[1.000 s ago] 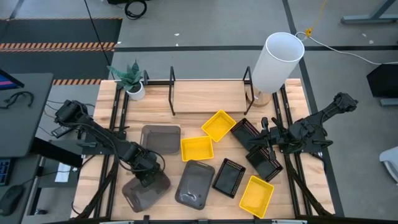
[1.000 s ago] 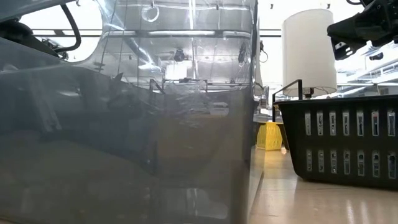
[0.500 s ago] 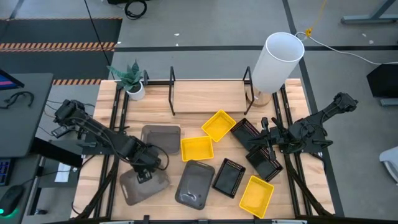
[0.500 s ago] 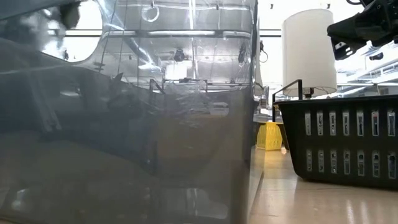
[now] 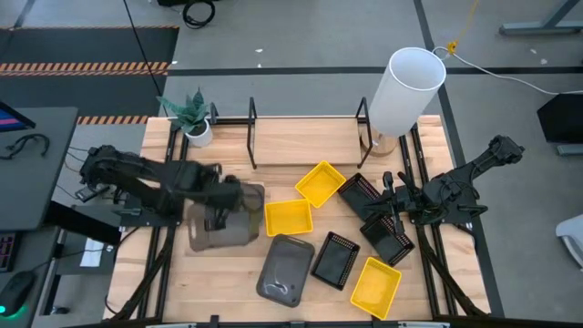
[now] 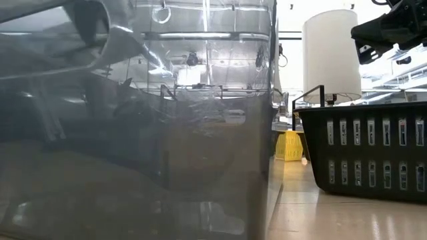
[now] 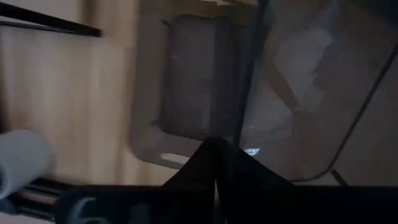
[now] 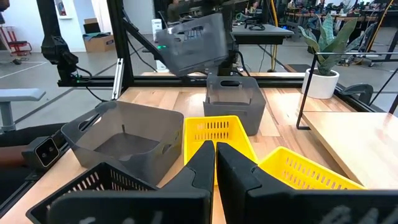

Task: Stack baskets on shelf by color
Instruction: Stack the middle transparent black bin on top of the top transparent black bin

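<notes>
My left gripper (image 5: 219, 217) is shut on a dark grey basket (image 5: 217, 232) and holds it in the air over a second grey basket (image 5: 239, 200) at the table's left middle. A third grey basket (image 5: 284, 269) sits near the front edge. Three yellow baskets (image 5: 288, 217) (image 5: 320, 183) (image 5: 375, 285) and three black perforated baskets (image 5: 333, 258) (image 5: 360, 193) (image 5: 387, 239) lie right of centre. My right gripper (image 5: 387, 214) is shut and hovers over the black ones. The light-wood shelf (image 5: 305, 141) runs along the far edge. My left gripper pinches the grey basket by the rim of one side wall (image 7: 242, 134), the fingers (image 7: 214, 165) coming from above. The basket is lifted clear and tilted (image 8: 193, 36), directly above the grey basket (image 8: 235, 99) that rests on the table.
A tall white cylinder (image 5: 405, 87) stands at the shelf's right end and a small potted plant (image 5: 193, 118) at its left end. Black upright rods (image 5: 252, 137) frame the shelf. In the low view the near grey basket (image 6: 133, 147) blocks most of the sight.
My left gripper has lifted the grey basket off the table's near-left area and carried it up and toward the far edge. The basket now hangs clear over the second grey basket. My right arm has kept still.
</notes>
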Tool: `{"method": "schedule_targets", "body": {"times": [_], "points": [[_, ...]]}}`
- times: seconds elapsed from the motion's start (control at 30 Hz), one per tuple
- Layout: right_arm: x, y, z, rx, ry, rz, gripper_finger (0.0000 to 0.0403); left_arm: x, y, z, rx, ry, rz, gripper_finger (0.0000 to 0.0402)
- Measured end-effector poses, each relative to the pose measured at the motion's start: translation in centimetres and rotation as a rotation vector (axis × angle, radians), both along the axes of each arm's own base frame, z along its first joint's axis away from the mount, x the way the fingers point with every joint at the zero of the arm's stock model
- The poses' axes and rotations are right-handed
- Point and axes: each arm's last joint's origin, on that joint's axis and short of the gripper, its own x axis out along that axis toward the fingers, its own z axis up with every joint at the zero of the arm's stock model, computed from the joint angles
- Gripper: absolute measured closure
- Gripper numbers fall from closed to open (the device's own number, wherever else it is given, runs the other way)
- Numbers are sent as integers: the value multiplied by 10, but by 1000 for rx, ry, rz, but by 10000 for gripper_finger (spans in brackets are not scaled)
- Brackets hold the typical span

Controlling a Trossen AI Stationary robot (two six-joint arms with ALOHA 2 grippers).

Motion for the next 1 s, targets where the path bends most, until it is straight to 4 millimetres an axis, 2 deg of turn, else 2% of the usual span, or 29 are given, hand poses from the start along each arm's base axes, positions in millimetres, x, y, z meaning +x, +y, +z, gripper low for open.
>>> {"method": "schedule_targets", "body": {"times": [0.27,0.5,0.7,1.0], "points": [[0,0,0,0,0,0,380,5,50,7,39,22,-17,390],[0,0,0,0,0,0,380,7,77,7,66,20,-63,389],[0,0,0,0,0,1,380,14,87,5,71,0,-75,389],[0,0,0,0,0,0,380,33,88,-17,-20,91,-115,394]]}}
